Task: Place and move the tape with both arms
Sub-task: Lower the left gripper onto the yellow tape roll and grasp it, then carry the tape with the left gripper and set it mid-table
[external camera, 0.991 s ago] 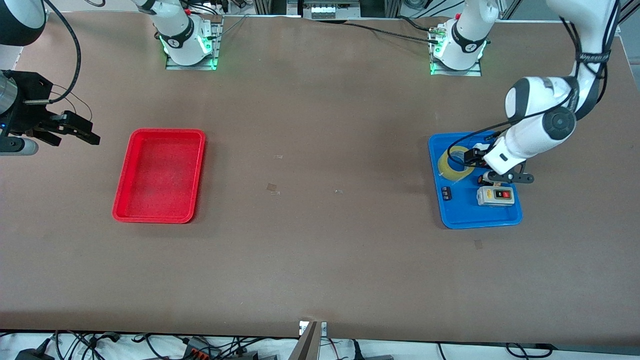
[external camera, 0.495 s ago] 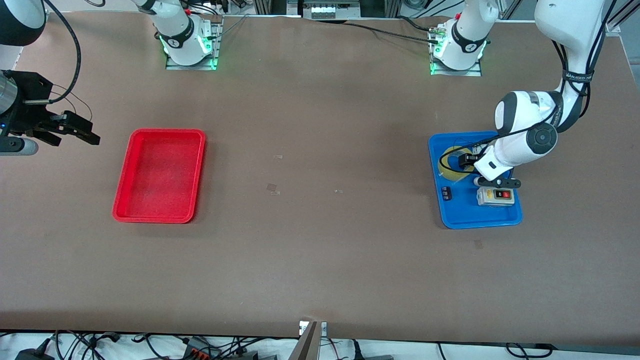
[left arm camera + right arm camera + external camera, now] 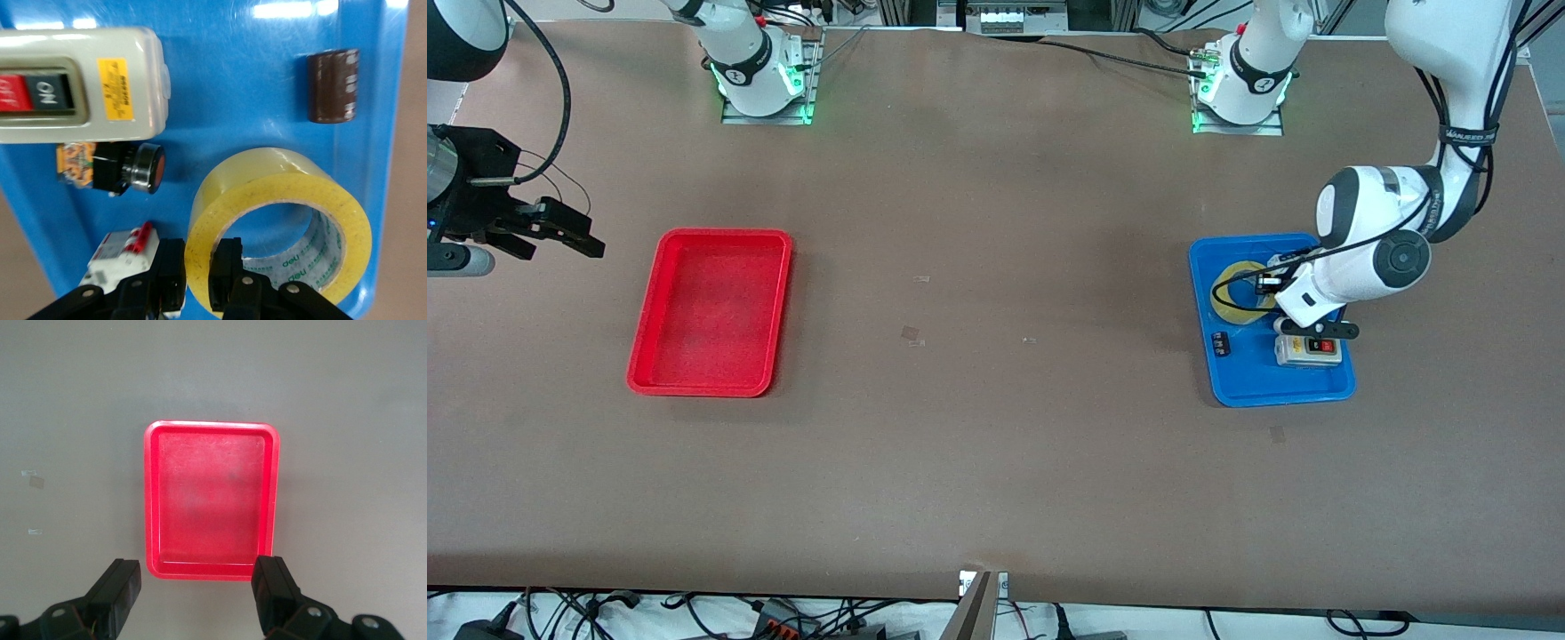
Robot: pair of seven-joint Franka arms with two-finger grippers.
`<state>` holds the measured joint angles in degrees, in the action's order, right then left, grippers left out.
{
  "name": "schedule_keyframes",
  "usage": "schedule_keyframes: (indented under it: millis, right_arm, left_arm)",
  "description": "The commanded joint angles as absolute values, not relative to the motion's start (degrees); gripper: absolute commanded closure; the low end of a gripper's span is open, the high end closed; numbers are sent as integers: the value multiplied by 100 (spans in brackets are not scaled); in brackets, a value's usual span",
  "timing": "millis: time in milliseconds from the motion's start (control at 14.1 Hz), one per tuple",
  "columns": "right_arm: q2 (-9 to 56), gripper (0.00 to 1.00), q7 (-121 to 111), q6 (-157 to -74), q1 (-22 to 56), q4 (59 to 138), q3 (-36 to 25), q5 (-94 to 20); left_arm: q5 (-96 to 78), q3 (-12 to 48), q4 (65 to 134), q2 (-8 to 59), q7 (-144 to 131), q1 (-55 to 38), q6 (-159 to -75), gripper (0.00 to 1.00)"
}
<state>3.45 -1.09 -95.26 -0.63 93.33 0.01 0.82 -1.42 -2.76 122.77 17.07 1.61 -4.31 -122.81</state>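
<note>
The tape, a translucent yellowish roll, lies flat in the blue tray at the left arm's end of the table. My left gripper is low over it. In the left wrist view the gripper straddles the wall of the tape, one finger in the hole and one outside, both pressed on it. My right gripper waits open and empty in the air beside the red tray, which the right wrist view shows between its jaws.
The blue tray also holds a grey-white switch box, a black push button, a small white and red breaker beside the outer finger, and a brown cylinder. The red tray holds nothing.
The left arm's wrist has shifted a little over the blue tray and the tape has shifted slightly with it. The right arm has not moved.
</note>
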Motion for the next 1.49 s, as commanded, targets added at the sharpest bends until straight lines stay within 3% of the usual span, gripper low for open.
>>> schedule_keyframes:
  millis: [0, 354, 991, 1274, 1415]
  right_arm:
    - [281, 0, -123, -9571, -26, 9352, -44, 26]
    - [299, 0, -132, -9606, -53, 9352, -53, 26]
    - [475, 0, -123, -9686, -88, 9237, -61, 35]
    - [510, 0, -123, -9677, -149, 9237, -62, 44]
    - [510, 0, -132, -9677, -176, 9237, -62, 35]
  left_arm:
    - [-255, -246, 11490, 1670, 27, -457, -11305, 100]
    - [-1194, 201, 10707, 1906, -1814, -1070, -10960, 100]
    - [-1767, 220, 8256, 3751, -5402, -3233, -11108, 100]
    - [-1749, 220, 8147, 4139, -6633, -3927, -12197, 100]
    - [-1723, 211, 8147, 4236, -6759, -4148, -12339, 99]
